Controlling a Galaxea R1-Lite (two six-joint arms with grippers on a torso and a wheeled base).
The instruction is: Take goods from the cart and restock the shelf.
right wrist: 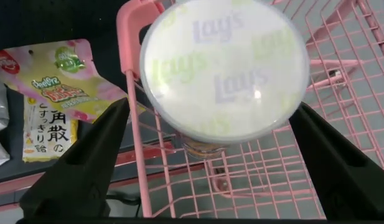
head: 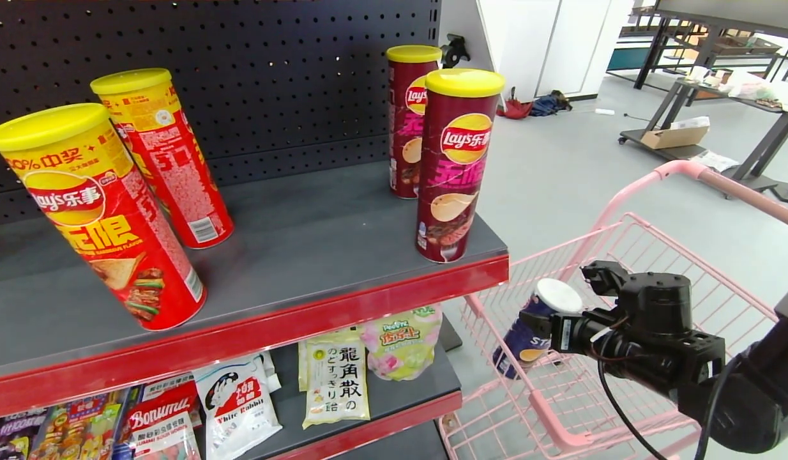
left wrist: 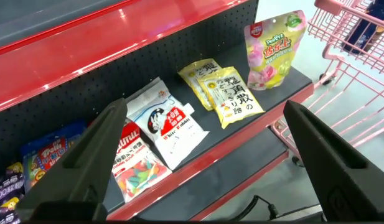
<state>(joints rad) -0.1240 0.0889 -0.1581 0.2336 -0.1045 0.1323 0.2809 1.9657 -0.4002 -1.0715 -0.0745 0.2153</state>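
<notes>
A dark blue chip can [head: 528, 332] with a white lid [right wrist: 226, 65] sits tilted inside the pink cart [head: 630, 220], near its shelf-side wall. My right gripper [head: 569, 300] is open around it just below the lid, one finger on each side of the can [right wrist: 226, 65]. On the top shelf [head: 317, 255] stand two red chip cans [head: 97, 211] on the left and two maroon ones [head: 454, 166] at the right end. My left gripper [left wrist: 204, 155] hangs open in front of the lower shelf [left wrist: 241, 140], with nothing between its fingers.
Snack bags lie on the lower shelf: a white one [head: 237, 396], yellow ones [head: 336, 377] and a pink-green pouch [head: 403, 342]. The middle of the top shelf is bare between the can pairs. Tables and boxes [head: 675, 137] stand across the floor beyond the cart.
</notes>
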